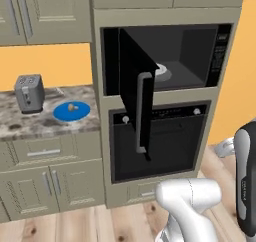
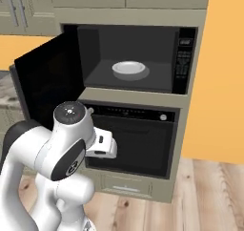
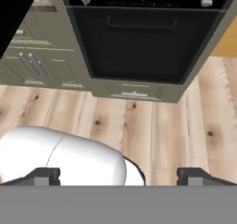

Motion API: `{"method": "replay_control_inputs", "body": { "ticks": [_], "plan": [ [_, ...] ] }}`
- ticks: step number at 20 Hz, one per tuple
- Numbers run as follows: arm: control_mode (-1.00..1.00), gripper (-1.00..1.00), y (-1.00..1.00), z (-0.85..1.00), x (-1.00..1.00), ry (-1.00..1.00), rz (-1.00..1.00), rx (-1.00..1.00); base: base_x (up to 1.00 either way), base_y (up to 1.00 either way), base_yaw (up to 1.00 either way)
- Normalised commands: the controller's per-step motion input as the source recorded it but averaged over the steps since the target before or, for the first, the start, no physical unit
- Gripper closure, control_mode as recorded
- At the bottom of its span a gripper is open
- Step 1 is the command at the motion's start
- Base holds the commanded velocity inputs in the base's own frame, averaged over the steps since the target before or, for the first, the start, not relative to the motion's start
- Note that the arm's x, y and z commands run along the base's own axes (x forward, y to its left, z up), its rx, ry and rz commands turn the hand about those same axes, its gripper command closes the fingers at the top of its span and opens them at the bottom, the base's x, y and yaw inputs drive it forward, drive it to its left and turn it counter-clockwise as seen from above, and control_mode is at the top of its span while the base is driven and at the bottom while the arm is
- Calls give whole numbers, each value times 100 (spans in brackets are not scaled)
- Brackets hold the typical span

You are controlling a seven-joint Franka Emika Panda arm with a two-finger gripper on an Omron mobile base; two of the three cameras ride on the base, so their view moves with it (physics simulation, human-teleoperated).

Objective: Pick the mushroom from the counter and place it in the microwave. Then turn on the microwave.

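Observation:
The tiny tan mushroom (image 1: pixel 72 107) lies on a blue round plate (image 1: pixel 82 112) on the speckled counter (image 1: pixel 30 127), left of the wall oven column. The microwave (image 1: pixel 220 48) stands with its dark door (image 1: pixel 135 81) swung wide open toward me; a white dish (image 2: pixel 129 68) rests inside on its floor, and the keypad (image 2: pixel 183 58) is on the right. My gripper (image 3: pixel 119 176) is open, its two fingertips (image 3: pixel 44 174) wide apart with nothing between them. It hangs low in front of the oven, pointing down at the wooden floor, far from the mushroom.
A silver toaster (image 1: pixel 29 93) stands at the back of the counter, left of the plate. The black oven (image 1: pixel 160 141) sits under the microwave, with a drawer (image 3: pixel 134 92) below it. The open microwave door juts out between the counter and the cavity.

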Motion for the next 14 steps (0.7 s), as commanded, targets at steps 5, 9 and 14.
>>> {"method": "replay_control_inputs", "body": {
  "ticks": [5,9,14],
  "plan": [
    [100,-100,0,0,0,0,0,0,-49,11,0],
    [100,-100,0,0,0,0,0,0,-33,44,-7],
    [100,-100,0,0,0,0,0,0,-21,55,-16]
  ]
}}
